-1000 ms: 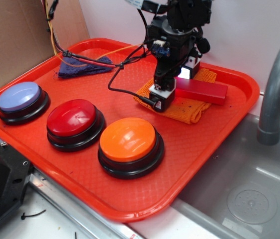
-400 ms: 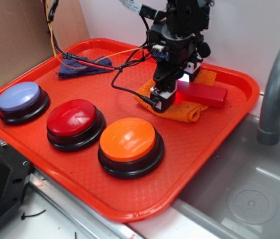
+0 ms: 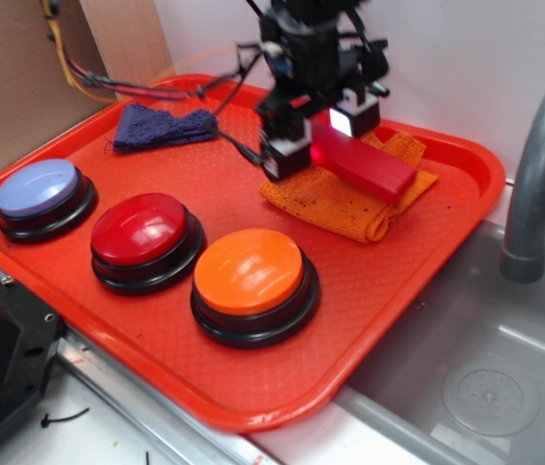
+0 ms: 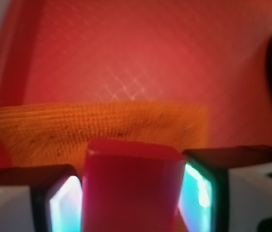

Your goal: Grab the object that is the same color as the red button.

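My gripper (image 3: 318,138) is shut on one end of the long glossy red block (image 3: 369,166) and holds it tilted, its far end down over the orange cloth (image 3: 345,201). In the wrist view the red block (image 4: 132,188) fills the gap between my two glowing fingers (image 4: 65,205), with the orange cloth (image 4: 78,130) below it. The red button (image 3: 142,232) with its dark-red dome on a black base sits at the front left of the red tray (image 3: 408,281), well apart from the gripper.
An orange-domed button (image 3: 250,276) stands right of the red one and a pale blue-domed button (image 3: 40,191) left of it. A dark blue rag (image 3: 161,126) lies at the tray's back left. A grey sink (image 3: 485,378) and faucet (image 3: 538,165) are to the right.
The gripper has risen and shifted left with the red block in it; the block's gripped end lifted off the cloth and the block now tilts. The cables swung left.
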